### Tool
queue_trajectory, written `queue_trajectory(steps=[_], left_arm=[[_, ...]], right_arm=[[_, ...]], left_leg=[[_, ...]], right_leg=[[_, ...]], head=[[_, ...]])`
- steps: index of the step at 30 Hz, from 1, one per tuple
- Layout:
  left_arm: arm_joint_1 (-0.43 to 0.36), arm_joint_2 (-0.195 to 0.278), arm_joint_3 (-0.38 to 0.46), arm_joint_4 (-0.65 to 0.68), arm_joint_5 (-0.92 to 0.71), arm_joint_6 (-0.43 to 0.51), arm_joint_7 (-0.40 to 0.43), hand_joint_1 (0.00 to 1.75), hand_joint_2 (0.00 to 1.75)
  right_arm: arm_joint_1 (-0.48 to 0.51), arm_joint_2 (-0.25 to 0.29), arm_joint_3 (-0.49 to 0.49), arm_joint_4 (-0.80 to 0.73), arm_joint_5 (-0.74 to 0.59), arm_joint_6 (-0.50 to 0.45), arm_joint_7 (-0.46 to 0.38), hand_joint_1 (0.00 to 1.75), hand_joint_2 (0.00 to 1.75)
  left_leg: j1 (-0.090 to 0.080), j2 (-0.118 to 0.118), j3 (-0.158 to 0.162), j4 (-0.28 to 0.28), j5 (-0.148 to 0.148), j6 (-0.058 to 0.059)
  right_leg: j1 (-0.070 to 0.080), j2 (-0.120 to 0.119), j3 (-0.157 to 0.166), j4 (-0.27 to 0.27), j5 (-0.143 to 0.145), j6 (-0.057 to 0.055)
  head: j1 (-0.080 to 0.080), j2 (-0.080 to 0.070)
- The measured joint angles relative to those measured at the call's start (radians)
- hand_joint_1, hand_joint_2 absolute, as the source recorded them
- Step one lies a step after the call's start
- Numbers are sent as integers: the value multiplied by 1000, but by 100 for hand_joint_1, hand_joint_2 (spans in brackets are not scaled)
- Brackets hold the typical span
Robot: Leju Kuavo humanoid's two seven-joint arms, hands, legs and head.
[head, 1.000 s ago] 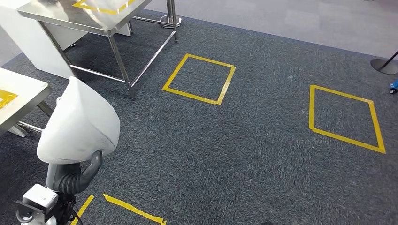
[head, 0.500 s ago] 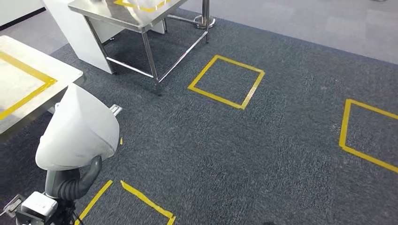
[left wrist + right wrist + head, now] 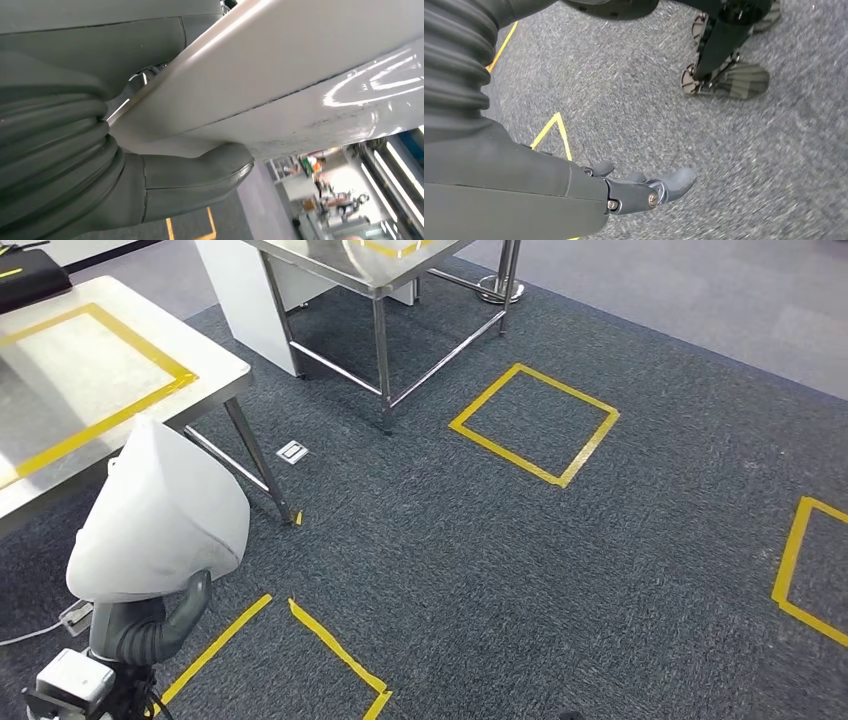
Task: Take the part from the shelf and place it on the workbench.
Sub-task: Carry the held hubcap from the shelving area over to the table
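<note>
Yellow tape squares (image 3: 534,423) on grey carpet (image 3: 520,560).

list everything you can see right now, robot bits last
white part: 1, white, held up in the left hand, in front of the near table
steel tables: 2, silver, one near left, one beyond it, each top marked with yellow tape
tape squares: several, yellow, on the grey carpet
floor plate: 1, silver, on the carpet between the tables
left hand: 1, grey, gripping the white part
right hand: 1, dark grey, hanging over the carpet, holding nothing
</note>
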State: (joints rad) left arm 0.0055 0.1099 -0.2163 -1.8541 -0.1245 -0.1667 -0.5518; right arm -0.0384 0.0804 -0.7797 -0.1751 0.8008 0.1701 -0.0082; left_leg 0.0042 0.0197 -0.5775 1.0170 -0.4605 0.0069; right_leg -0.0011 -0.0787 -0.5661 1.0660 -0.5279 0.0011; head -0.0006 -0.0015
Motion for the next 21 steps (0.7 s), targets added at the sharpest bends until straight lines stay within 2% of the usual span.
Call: queue_trajectory(steps=[2,3,4,5,6,7,8,10,11,13,14,16,17,18,19,20,21], left_arm=[[-5,0,1,1,2,0,-2,175,175],[-5,-1,1,2,2,0,-2,175,175],[-5,-1,1,4,2,0,-2,175,175],[-5,-1,1,4,2,0,-1,175,175],[-5,-1,1,5,2,0,0,175,175],[-5,-1,1,5,2,0,1,175,175],[-5,-1,1,5,2,0,1,175,175],[-9,-2,1,6,2,0,1,175,175],[-11,-2,1,7,2,-1,2,175,175],[-17,-3,0,10,1,-1,3,175,175],[-21,-3,-1,12,1,-1,5,175,175],[-34,-3,-3,16,0,-2,11,175,175],[-40,-4,-4,19,-1,-2,14,175,175],[-45,-4,-5,23,-1,-3,18,175,175],[-48,-4,-7,27,-1,-5,22,175,175],[-52,-5,-8,31,-1,-7,24,175,175],[-57,-5,-10,36,-1,-10,27,175,175]], right_arm=[[0,-1,0,0,0,-2,5,0,175],[1,-2,0,0,0,-3,9,0,175],[2,-2,0,0,0,-4,12,0,175],[3,-2,0,0,0,-5,13,0,175],[4,-3,0,0,0,-5,14,0,175],[3,-3,0,0,0,-6,14,0,175],[3,-3,0,0,-1,-6,14,0,175],[2,-3,0,0,-1,-6,15,0,175],[2,-3,0,0,-1,-6,17,0,175],[1,-3,0,0,-1,-5,19,0,175],[0,-3,0,0,-2,-4,18,0,175],[-1,-3,-1,0,-2,-3,15,0,175],[-1,-3,-1,0,-2,-2,15,0,175],[0,-3,-1,0,-3,-3,16,0,175],[0,-3,-1,0,-5,-3,18,0,175],[0,-3,-2,0,-7,-4,20,0,175],[-1,-3,-3,0,-8,-6,21,0,175]], left_leg=[[4,-19,-3,-1,5,6],[4,-30,-6,1,6,8],[4,-42,-9,3,6,8],[5,-55,-12,6,6,8],[5,-68,-13,10,6,7],[6,-80,-15,13,6,5],[6,-90,-16,16,6,1],[6,-110,-22,20,7,-12],[7,-120,-25,18,10,-20],[9,-136,-31,13,17,-36],[8,-128,-36,17,14,-41],[6,-82,-66,78,-25,-48],[6,-55,-93,138,-59,-51],[6,-39,-123,206,-92,-54],[7,-33,-145,259,-111,-57],[8,-29,-155,285,-114,-58],[8,-26,-143,269,-97,-58]], right_leg=[[-6,55,-51,112,-61,11],[-7,67,-83,177,-88,14],[-8,71,-106,222,-100,16],[-9,73,-112,231,-91,16],[-10,75,-100,202,-66,15],[-12,85,-71,141,-29,14],[-16,106,-39,75,-3,13],[-16,141,-1,-12,22,9],[-13,147,1,-22,20,5],[-11,126,2,-28,28,-9],[-12,115,5,-33,32,-17],[-14,91,9,-41,38,-32],[-12,80,9,-42,38,-36],[-11,68,8,-42,38,-39],[-9,55,8,-41,37,-40],[-9,43,7,-41,36,-40],[-8,31,8,-40,36,-39]], head=[[4,0],[5,0],[5,0],[5,0],[5,0],[5,0],[5,0],[5,0],[5,0],[6,0],[5,0],[1,0],[-1,0],[-2,0],[-2,0],[-2,0],[-2,0]])
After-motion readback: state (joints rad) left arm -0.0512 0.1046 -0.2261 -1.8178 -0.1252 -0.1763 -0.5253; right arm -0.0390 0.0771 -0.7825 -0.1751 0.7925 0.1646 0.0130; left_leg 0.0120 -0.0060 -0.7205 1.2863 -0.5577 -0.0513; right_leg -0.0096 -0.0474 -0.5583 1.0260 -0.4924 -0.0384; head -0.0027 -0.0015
